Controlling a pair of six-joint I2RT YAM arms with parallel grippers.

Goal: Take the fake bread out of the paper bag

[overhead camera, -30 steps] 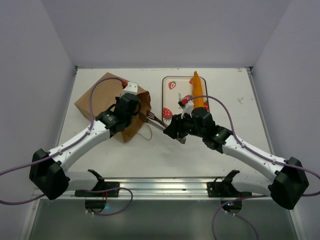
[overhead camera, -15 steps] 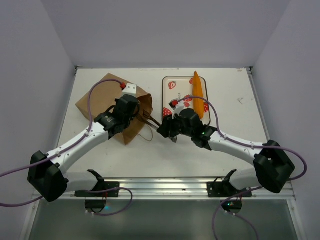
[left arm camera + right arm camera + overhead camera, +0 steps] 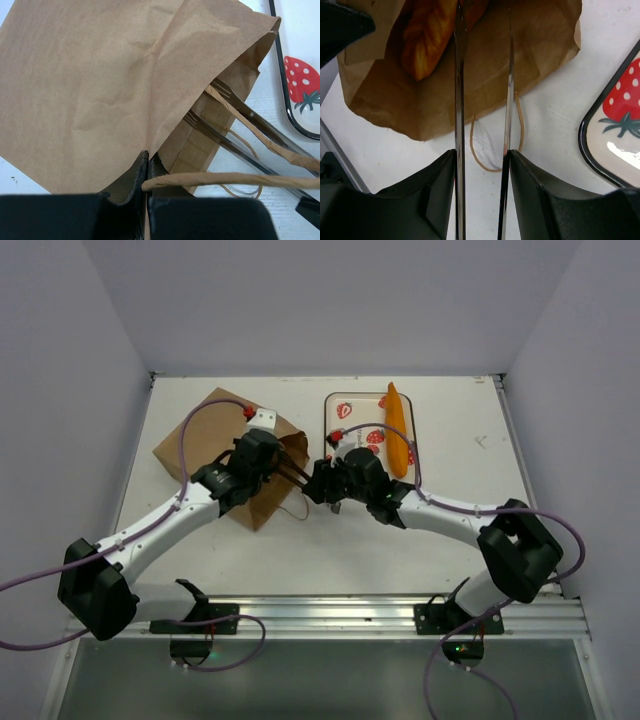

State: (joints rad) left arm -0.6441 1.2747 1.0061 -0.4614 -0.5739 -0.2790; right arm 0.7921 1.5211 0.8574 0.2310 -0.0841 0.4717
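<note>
Paper bag [image 3: 208, 435] mouth faces right; left gripper [image 3: 148, 161] pinches its edge; right gripper [image 3: 481, 157] clamps tongs [image 3: 459, 100] aimed into it.

White table [image 3: 350, 560], pale grey walls [image 3: 330, 300].

Left gripper [image 3: 264, 462] down on the mouth edge of the paper bag [image 3: 205, 435]; bag lies on its side, mouth open, spreading left of it and beyond. Right gripper [image 3: 322, 485] just right of the mouth, metal tongs [image 3: 298, 473] running from it into the opening. Beyond the right gripper: strawberry-print tray [image 3: 360, 405], one orange fake bread loaf [image 3: 397, 425] lying on its right side. Handle loop [image 3: 293, 510] on the table [image 3: 460, 420], nearer than both grippers, between them.
</note>
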